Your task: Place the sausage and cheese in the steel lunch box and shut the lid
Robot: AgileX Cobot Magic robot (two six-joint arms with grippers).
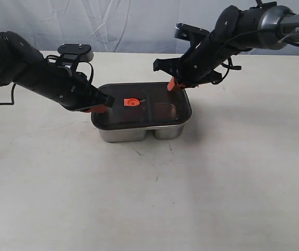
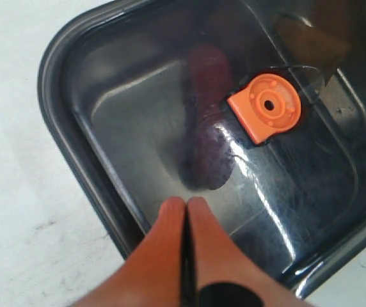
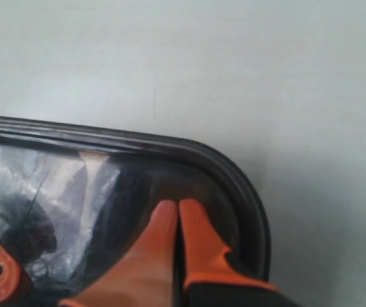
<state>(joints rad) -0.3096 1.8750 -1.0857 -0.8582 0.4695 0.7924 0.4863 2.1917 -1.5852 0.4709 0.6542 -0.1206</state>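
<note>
While both jaws are shut, the lid (image 1: 154,109) lies left-to-right atop the lunch box (image 1: 124,135).

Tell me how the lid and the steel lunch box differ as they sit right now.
The lid is dark, see-through plastic; the steel lunch box is shiny, opaque metal. The lid lies on top, its rim reaching out past the walls; the lunch box stands beneath it on the table. The lid carries an orange valve at its centre; the lunch box's visible wall is bare. Both share a rounded-rectangle outline.
</note>
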